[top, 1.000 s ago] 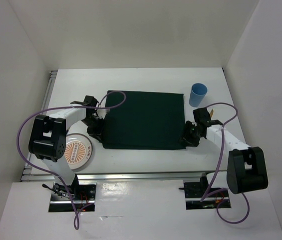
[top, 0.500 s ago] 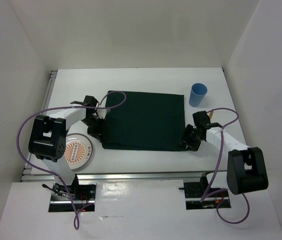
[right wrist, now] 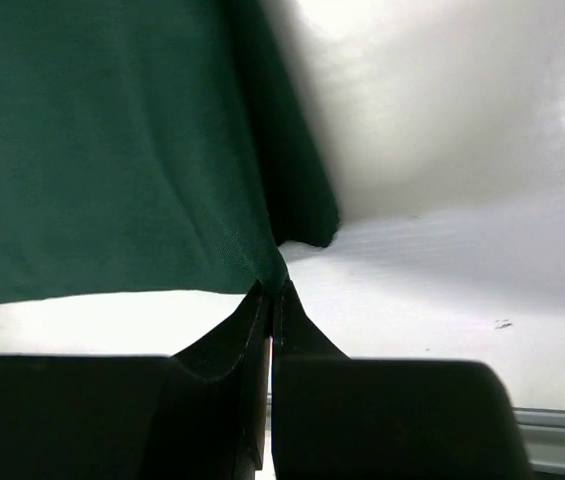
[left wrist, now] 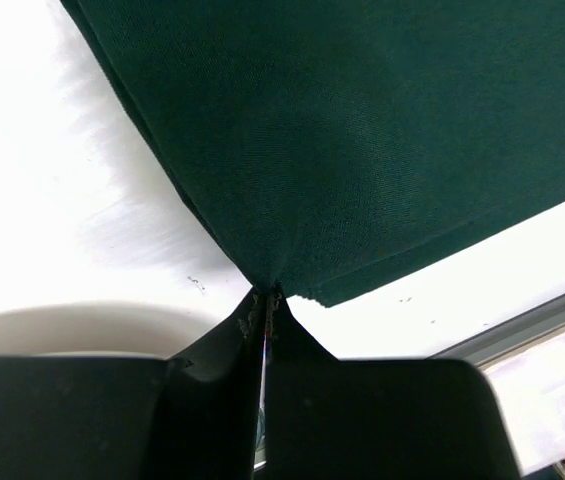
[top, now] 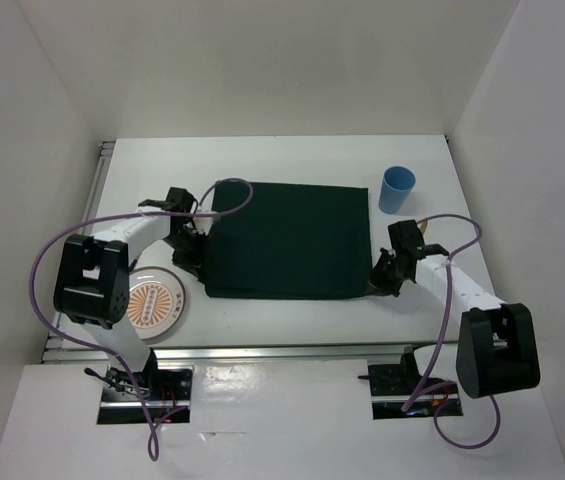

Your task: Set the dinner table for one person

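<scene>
Left tool (left wrist: 265,296) and right tool (right wrist: 270,290) — both pinching green cloth (top: 287,240) corners

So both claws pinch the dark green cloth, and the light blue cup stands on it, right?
No. The top view shows the light blue cup standing on the white tabletop, beside the dark green cloth's far right corner. The left gripper and right gripper do pinch the cloth.

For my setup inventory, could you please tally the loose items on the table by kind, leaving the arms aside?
dark green cloth: 1
blue cup: 1
orange-patterned plate: 1
Total on the dinner table: 3
An orange sliver near the cup is too hidden to count.
</scene>
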Tool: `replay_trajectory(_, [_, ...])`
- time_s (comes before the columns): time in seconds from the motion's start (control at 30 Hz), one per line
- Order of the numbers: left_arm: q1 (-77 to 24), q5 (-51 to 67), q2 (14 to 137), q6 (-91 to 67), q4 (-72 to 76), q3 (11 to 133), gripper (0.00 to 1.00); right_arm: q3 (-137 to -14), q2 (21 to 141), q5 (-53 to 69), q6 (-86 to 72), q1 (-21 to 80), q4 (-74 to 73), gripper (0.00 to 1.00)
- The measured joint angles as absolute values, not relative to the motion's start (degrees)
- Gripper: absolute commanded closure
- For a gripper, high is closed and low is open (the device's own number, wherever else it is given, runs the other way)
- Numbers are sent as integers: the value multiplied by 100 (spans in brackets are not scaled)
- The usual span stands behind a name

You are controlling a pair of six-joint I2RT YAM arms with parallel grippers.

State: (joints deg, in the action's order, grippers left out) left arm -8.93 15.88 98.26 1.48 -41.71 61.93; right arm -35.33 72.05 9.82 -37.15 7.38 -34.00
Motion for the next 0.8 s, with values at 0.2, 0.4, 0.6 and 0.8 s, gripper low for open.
replay_trajectory(0.2, [-893,1527,9732,233,-4305,6600,100,-4329,7166,961,-3483,738,-3597,98])
replay_trajectory(0.4, [-893,1527,9625,307,-4366,6803,100,-4412,7273,1022,-3336,738,-3603,100])
replay_trajectory(0.6, [-893,1549,9618,320,-4447,6759,100,-3977,7341,1186,-3341,738,-3527,100])
replay_trajectory(0.8, [-893,1704,9618,460,-4622,6676,100,-4025,7328,1227,-3336,738,-3540,100])
